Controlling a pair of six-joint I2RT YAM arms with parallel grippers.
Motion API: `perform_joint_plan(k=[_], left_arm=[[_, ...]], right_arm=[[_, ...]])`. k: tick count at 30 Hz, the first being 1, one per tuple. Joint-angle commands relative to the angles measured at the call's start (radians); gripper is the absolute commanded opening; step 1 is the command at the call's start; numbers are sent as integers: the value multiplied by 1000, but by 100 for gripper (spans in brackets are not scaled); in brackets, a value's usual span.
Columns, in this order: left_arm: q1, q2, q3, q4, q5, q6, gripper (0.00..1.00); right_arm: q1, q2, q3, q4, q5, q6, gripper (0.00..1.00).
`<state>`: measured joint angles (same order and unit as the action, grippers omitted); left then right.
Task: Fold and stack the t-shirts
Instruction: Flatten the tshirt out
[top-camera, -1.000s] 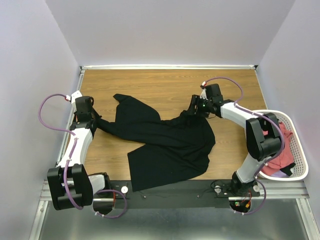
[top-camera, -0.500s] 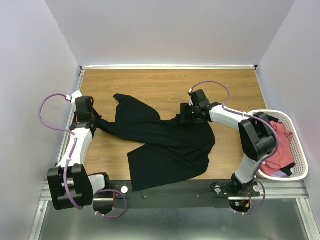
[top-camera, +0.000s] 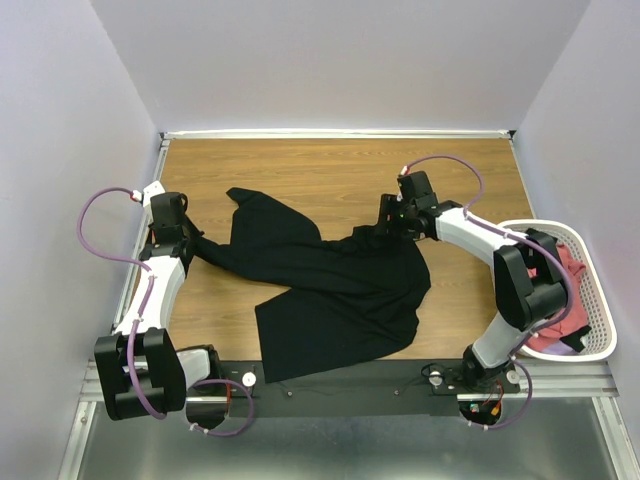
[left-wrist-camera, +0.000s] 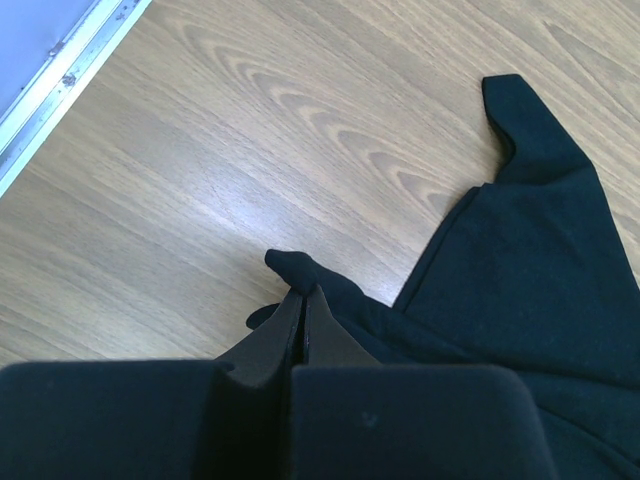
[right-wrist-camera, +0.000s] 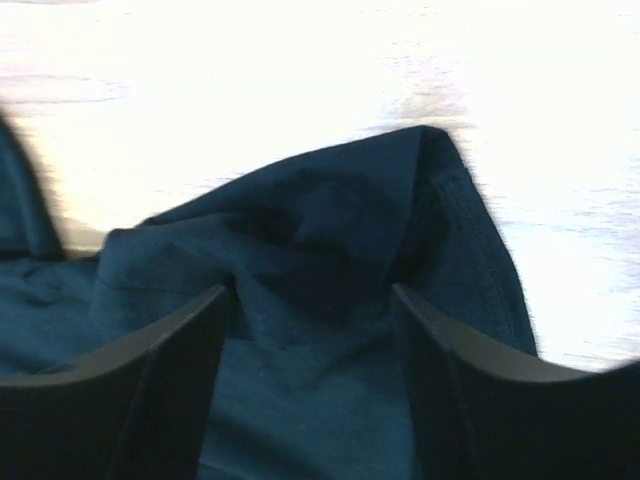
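Near the worktop's (top-camera: 300, 165) left edge, the left tool (top-camera: 190, 242) is clamped tight on a corner of the black t-shirt (top-camera: 335, 290). The shirt sprawls crumpled across the middle, and its stretched upper edge runs left to right from that pinch, roughly parallel to the far edge. At the other end of that line the right tool (top-camera: 386, 222) hangs with jaws spread, straddling a raised, stitched fold without pinching it, so the cloth lies directly between its fingers and the right arm is clearly the nearer one there. The salmon-red t-shirts (top-camera: 568, 290) lie in the white basket (top-camera: 600, 345) at the right edge.
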<state>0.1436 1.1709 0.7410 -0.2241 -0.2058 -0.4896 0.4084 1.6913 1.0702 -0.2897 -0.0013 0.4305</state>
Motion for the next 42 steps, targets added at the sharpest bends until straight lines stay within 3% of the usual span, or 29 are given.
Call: perform_joint_plan(k=[1, 8, 17, 31, 42], left_arm=[[-1, -11, -5, 29, 19, 11, 0], [-1, -14, -5, 31, 23, 11, 0], [-1, -13, -6, 34, 34, 11, 0], [1, -14, -6, 34, 29, 13, 0], [-1, -11, -5, 32, 26, 14, 0]], right_arm=[[-3, -16, -41, 37, -80, 95, 68], [-3, -82, -174, 176, -128, 260, 61], [-3, -98, -273, 315, -207, 264, 54], [-26, 14, -155, 357, -118, 163, 53], [-134, 129, 3, 347, -175, 57, 56]])
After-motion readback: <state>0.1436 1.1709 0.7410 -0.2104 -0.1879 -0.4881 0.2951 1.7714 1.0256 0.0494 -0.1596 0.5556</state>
